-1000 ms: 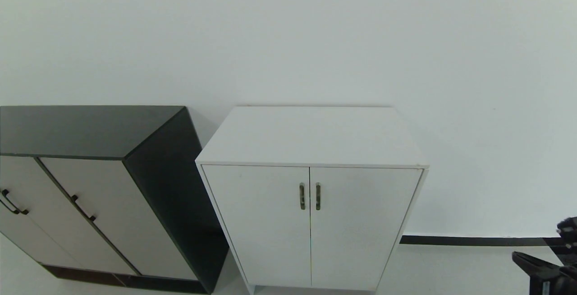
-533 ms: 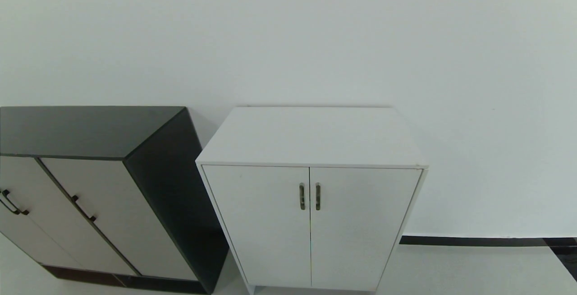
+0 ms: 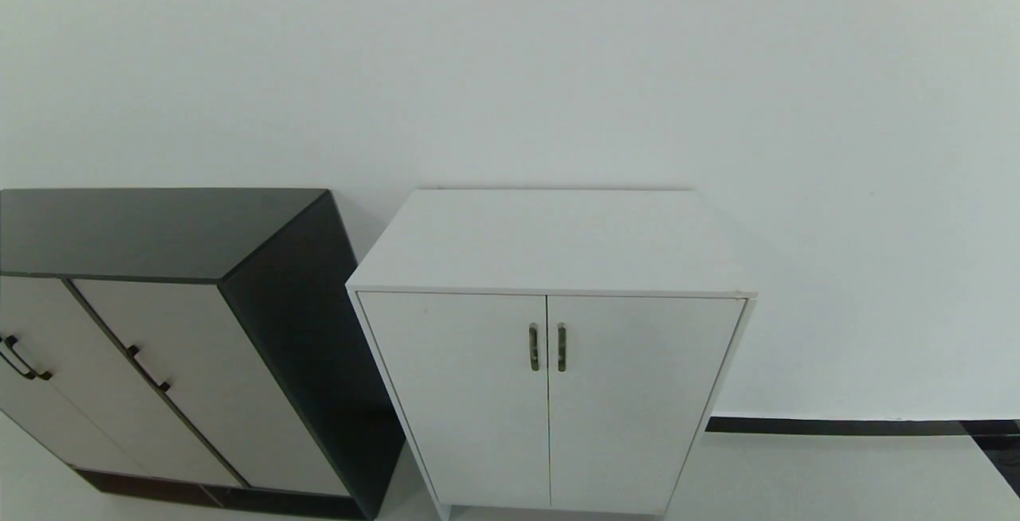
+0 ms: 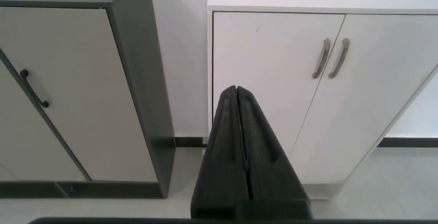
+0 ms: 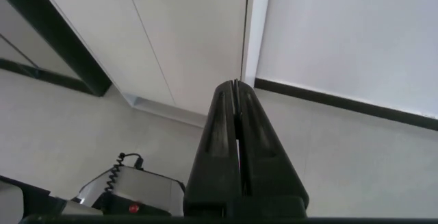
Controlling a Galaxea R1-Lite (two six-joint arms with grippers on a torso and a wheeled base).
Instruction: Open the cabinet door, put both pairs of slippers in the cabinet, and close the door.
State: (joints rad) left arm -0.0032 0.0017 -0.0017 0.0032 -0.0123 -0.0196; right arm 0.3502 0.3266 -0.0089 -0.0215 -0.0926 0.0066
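By wall (image 3: 510, 67): wht cabinet (image 3: 478, 401), shut

The white cabinet (image 3: 550, 242) looks like smooth, matt laminated board, and its two door handles (image 3: 534, 346) look like brushed metal with a dull sheen. The dark cabinet (image 3: 159, 230) beside it has a satin, faintly reflective top and side, pale matt door panels and thin black handles (image 3: 147, 368) that look like painted metal. The left gripper (image 4: 237, 90) and right gripper (image 5: 235, 83) are matt black, plastic or rubber by their look, with a finely grained surface, above a smooth pale floor (image 5: 356, 155) of slight sheen.
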